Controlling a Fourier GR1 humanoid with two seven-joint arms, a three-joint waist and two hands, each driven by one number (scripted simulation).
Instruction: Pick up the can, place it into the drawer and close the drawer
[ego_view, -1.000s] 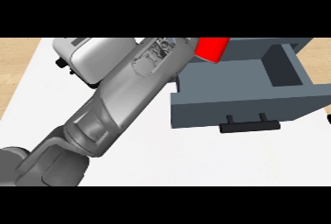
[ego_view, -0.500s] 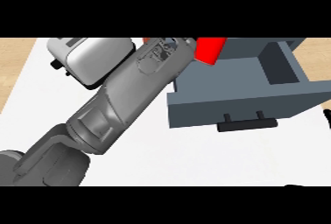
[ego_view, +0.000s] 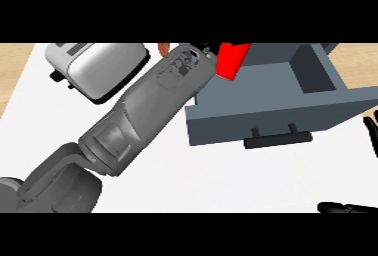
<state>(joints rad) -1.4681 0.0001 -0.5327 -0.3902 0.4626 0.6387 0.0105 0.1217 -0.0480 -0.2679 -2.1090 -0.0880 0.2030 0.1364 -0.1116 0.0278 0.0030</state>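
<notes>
My left arm reaches across to the red can (ego_view: 232, 60), which hangs upright at the open drawer's (ego_view: 325, 107) back-left rim, not yet inside. The left hand (ego_view: 204, 48) is mostly hidden, so I cannot tell its grip. The right hand (ego_view: 353, 207) rests open at lower right.

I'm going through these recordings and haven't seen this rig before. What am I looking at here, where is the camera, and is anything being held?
The camera sits at a humanoid robot's head, looking steeply down at a white counter. The long grey shape is its left forearm, reaching up toward a red can at the open grey drawer's back left corner. The left hand is mostly hidden behind the wrist, so I cannot tell whether it holds the can. A silver toaster stands at the upper left. The black fingers at the right edge are the right hand, resting open.
</notes>
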